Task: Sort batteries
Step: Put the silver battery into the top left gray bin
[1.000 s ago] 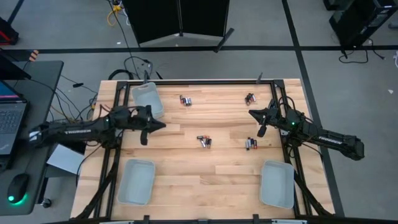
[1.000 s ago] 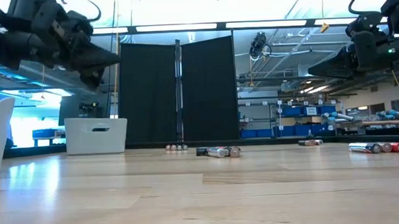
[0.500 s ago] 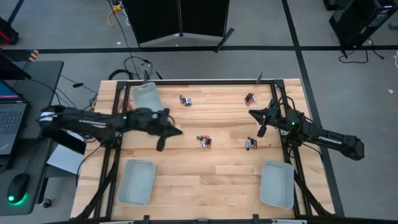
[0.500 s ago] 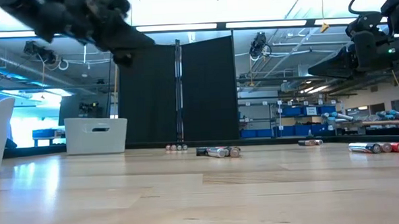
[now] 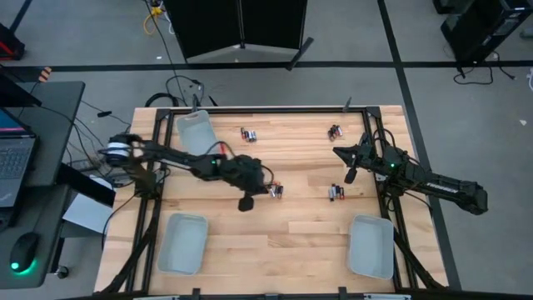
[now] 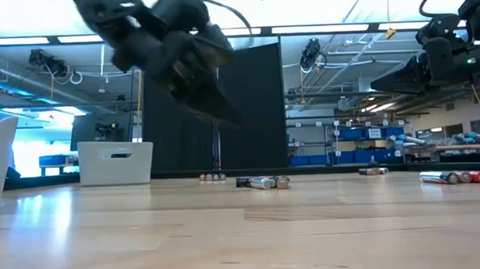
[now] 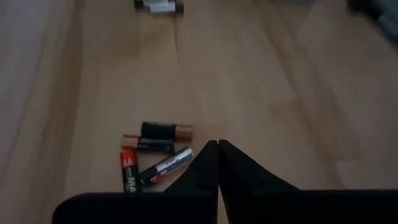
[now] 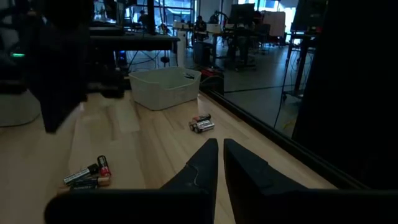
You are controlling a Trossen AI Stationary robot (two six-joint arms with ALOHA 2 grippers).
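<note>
Evidently the batteries [image 5: 274,189] are small, rigid, smooth-cased cells: heavy for their size by the look of them, and round enough to roll or squirt out of a pinch. Best hold, as a judgement: across the barrel at mid-length, one cell at a time.

They lie in four loose clusters on the wooden table [image 5: 275,237]: one mid-table, one toward the right [image 5: 336,192], and two along the far edge.

The left gripper [image 5: 246,202], fingers pressed together and empty, hangs above the mid-table cluster, just to its near-left. In the left wrist view four cells [image 7: 155,155] sit just beside the fingertips [image 7: 208,155], touching one another at mixed angles.

The right gripper [image 5: 348,173], also closed and empty, waits in the air at the right.

Pale grey trays [image 5: 181,243] stand at the corners.
</note>
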